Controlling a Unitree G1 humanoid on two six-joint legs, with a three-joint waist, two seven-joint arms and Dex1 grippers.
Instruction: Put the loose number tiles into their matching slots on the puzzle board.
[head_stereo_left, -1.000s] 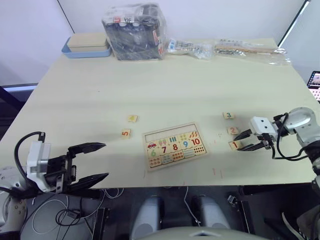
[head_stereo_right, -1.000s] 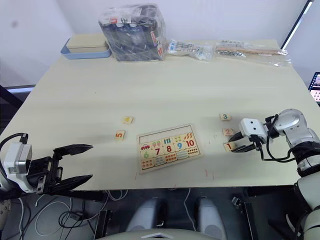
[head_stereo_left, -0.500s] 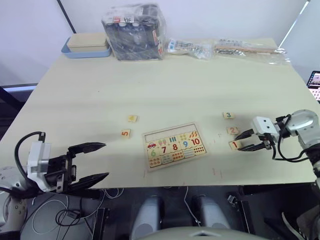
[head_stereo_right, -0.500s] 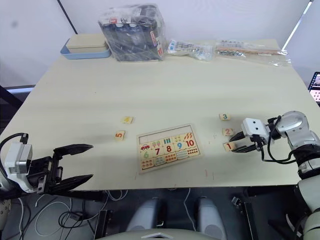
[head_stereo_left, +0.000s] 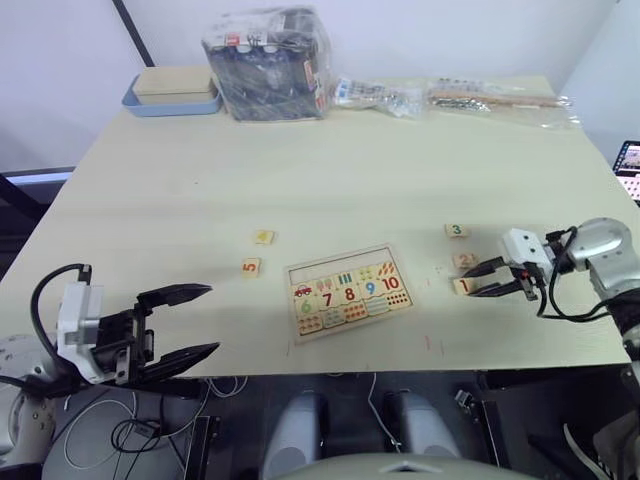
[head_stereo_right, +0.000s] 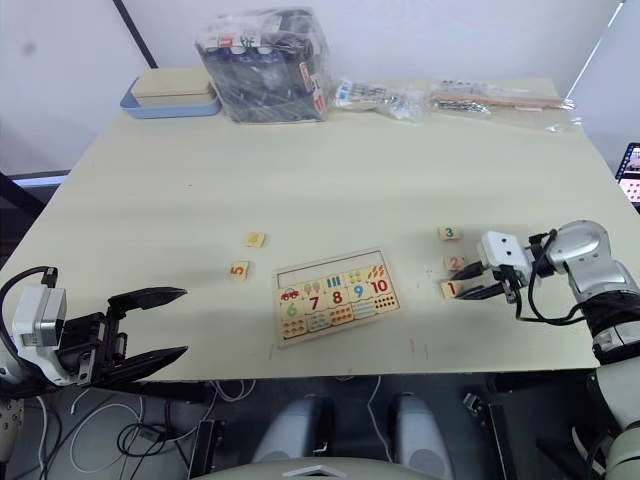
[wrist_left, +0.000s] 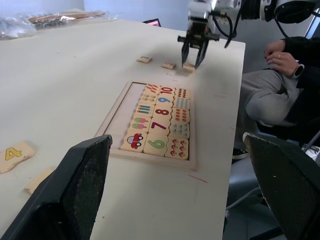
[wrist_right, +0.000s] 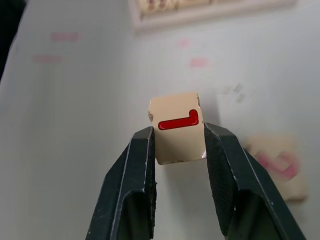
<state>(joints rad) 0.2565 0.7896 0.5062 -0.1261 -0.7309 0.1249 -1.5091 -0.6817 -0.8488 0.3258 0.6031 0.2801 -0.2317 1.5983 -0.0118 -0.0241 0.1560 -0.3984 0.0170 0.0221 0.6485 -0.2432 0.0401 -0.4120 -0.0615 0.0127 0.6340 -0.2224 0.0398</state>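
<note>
I have the 1 tile (wrist_right: 176, 131) pinched between the fingers of my right tool (head_stereo_right: 487, 281), near the right edge of the surface and well short of the puzzle board (head_stereo_left: 350, 291), whose top row of slots (head_stereo_left: 335, 267) is all bare. Tiles 2 (head_stereo_left: 465, 261), 3 (head_stereo_left: 456, 231), 4 (head_stereo_left: 263, 237) and 5 (head_stereo_left: 250, 267) lie loose either side of the board. My left tool (head_stereo_left: 176, 325) hangs spread and empty off the front-left corner, so I judge placement barely begun.
</note>
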